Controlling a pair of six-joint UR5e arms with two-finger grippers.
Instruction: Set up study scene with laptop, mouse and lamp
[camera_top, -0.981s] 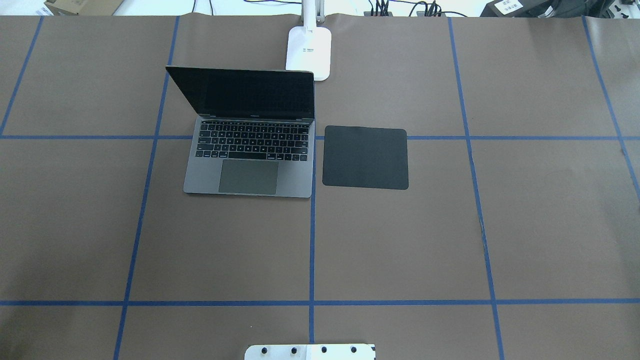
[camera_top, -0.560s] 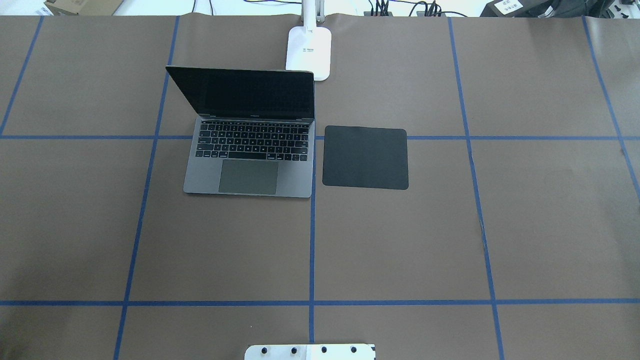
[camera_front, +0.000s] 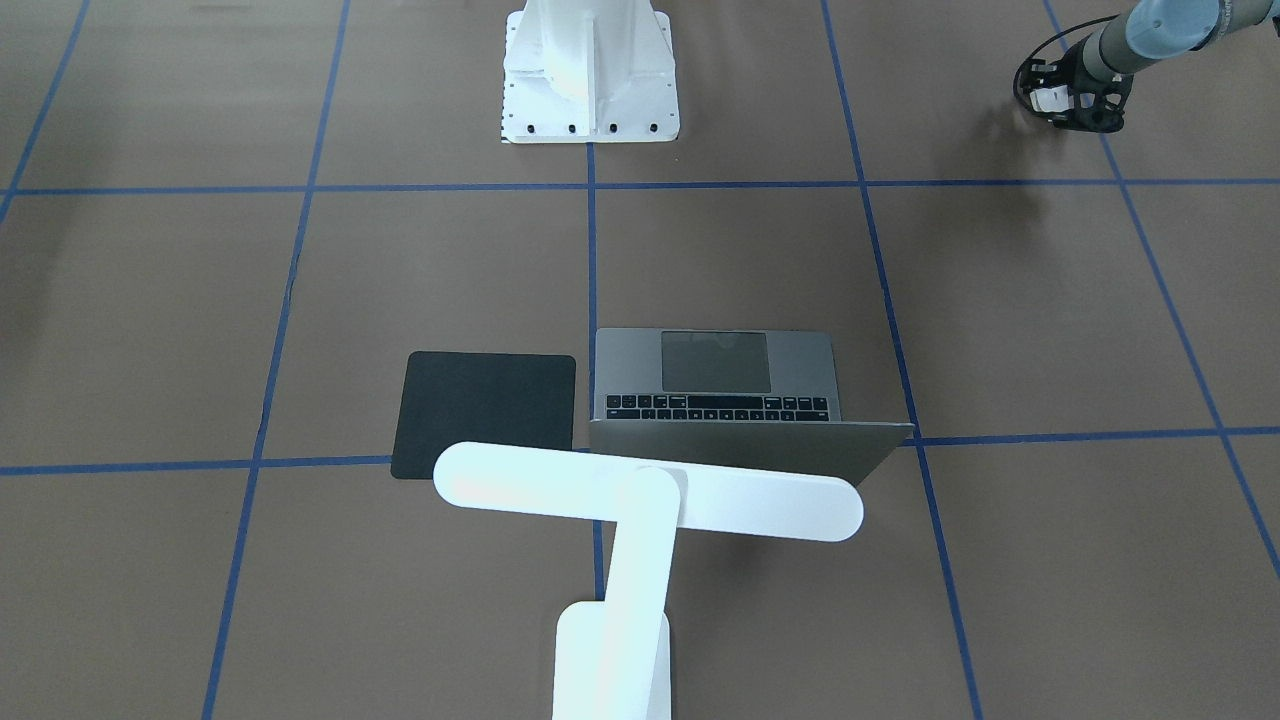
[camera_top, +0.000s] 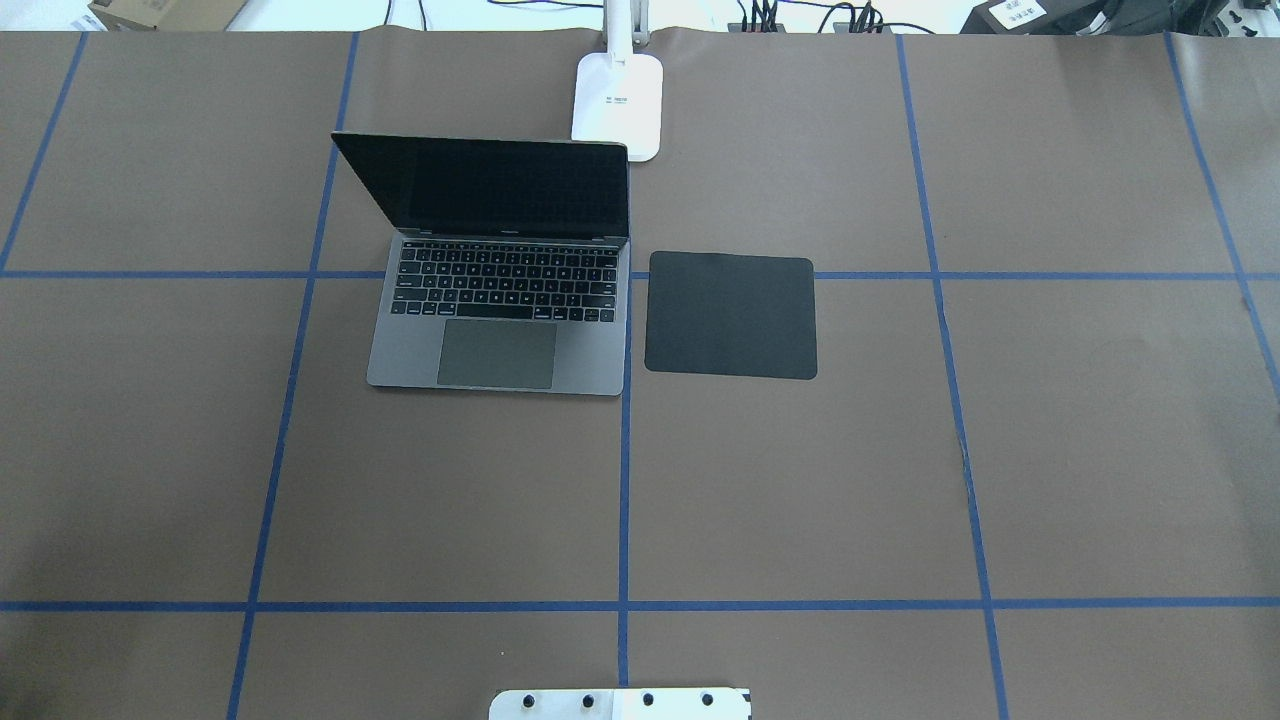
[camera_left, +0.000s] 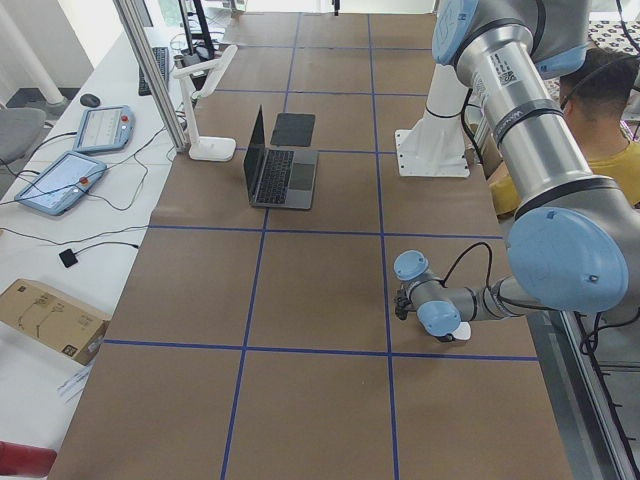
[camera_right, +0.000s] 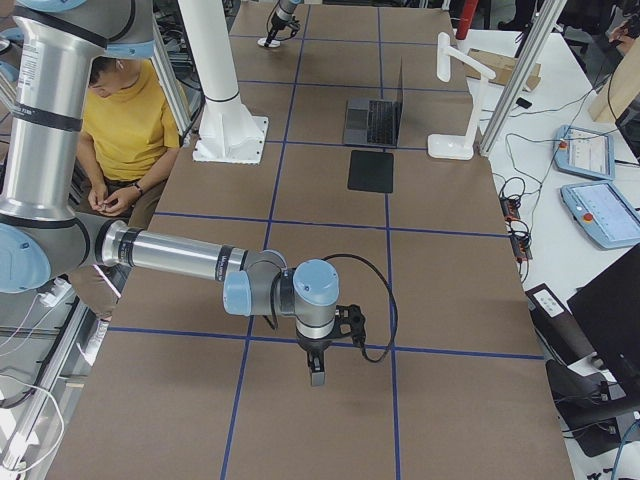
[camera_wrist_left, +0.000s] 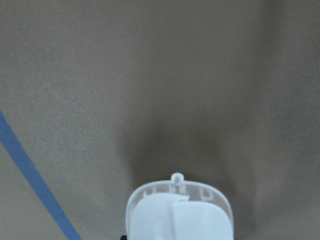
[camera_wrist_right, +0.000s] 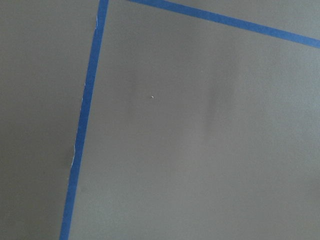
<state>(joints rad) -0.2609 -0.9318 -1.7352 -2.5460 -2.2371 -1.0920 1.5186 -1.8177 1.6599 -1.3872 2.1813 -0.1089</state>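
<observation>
The grey laptop (camera_top: 500, 345) stands open left of centre, its lid toward the far edge. Behind it is the white lamp (camera_front: 650, 492); its bar head hangs over the laptop's lid edge and its base (camera_top: 618, 105) sits at the far edge. My left gripper (camera_front: 1062, 100) is low over the table near the robot's side, far from the laptop, and is shut on the white mouse (camera_front: 1048, 98). The mouse (camera_wrist_left: 180, 212) fills the bottom of the left wrist view. My right gripper (camera_right: 318, 372) shows only in the exterior right view, pointing down at bare table; it is open.
A flat black square pad (camera_top: 730, 315) lies just right of the laptop. The white bolted pedestal (camera_front: 590, 70) stands at the robot's edge. A person in a yellow shirt (camera_right: 125, 120) sits beside the table. Blue tape lines grid the brown surface.
</observation>
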